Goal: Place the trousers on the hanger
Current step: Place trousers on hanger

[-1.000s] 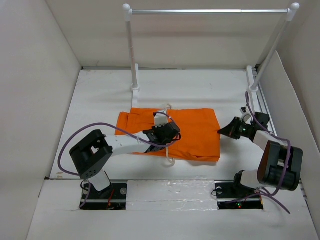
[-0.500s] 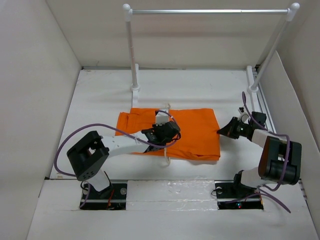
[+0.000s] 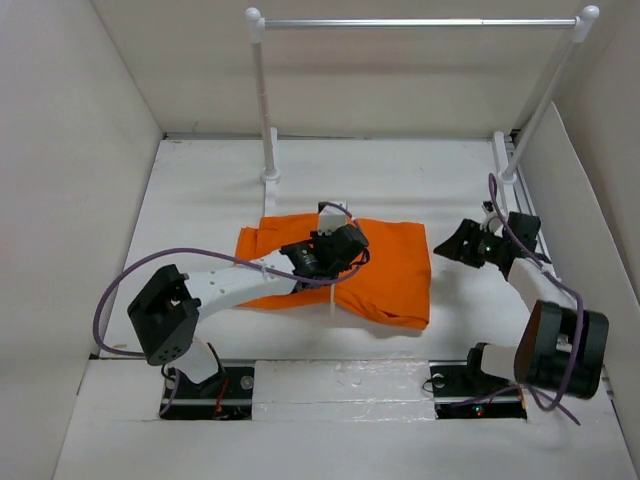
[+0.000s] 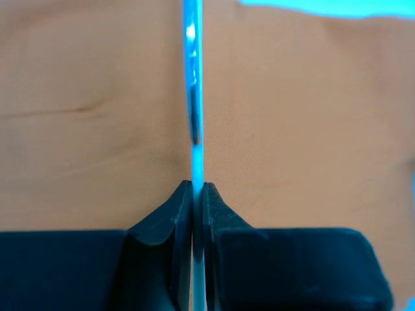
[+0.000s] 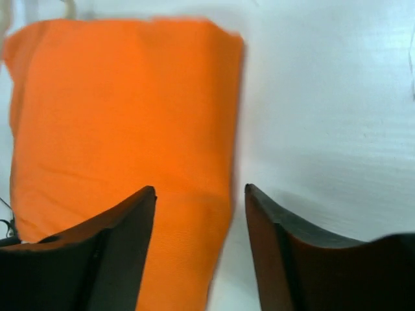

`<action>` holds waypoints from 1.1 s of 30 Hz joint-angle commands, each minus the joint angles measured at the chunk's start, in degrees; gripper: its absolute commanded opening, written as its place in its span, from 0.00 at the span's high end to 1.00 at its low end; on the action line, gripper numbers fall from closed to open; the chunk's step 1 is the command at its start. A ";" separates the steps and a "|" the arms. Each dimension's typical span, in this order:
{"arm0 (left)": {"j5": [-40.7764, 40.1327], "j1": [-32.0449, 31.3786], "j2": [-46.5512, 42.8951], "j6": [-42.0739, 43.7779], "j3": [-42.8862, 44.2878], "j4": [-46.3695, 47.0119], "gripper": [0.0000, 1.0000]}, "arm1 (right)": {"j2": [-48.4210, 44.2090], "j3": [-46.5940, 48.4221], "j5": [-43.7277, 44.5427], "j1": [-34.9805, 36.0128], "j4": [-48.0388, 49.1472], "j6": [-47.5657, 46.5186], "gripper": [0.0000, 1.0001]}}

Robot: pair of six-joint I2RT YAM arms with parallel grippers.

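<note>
Clamping the left pincer [image 4: 193, 188] shut on a thin bar of the hanger [image 4: 192, 97], right above the trousers [image 3: 395, 270] lying flat mid-desk [image 3: 200, 190], seemingly to steer hanger and cloth together. Hanging the right pincer [image 5: 200, 189] wide open and empty just beside the trousers' right edge, apparently not touching, likely readying to pinch that edge. Lying directly beneath the left pincer and just ahead of the right one, orange cloth filling most of the left wrist view and about half of the right.

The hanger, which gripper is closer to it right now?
Left. The left gripper is shut on the hanger, over the trousers. The right gripper is open at the trousers' right edge, well clear of the hanger.
</note>
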 commanded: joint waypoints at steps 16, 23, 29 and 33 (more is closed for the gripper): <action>-0.49 -0.06 -9.44 3.07 26.57 -6.17 1.00 | -26.20 20.60 18.90 53.73 2.58 30.23 0.21; 1.18 -0.06 -10.13 0.70 25.34 -3.28 1.00 | -18.46 19.99 29.20 65.63 12.59 33.57 0.18; 2.58 -0.06 -12.33 -0.27 21.38 -1.51 1.00 | -13.17 19.38 31.83 67.47 16.45 32.34 0.19; 3.64 -0.06 -14.17 -1.32 19.54 -0.81 1.00 | -11.50 17.72 36.50 69.32 17.95 33.39 0.22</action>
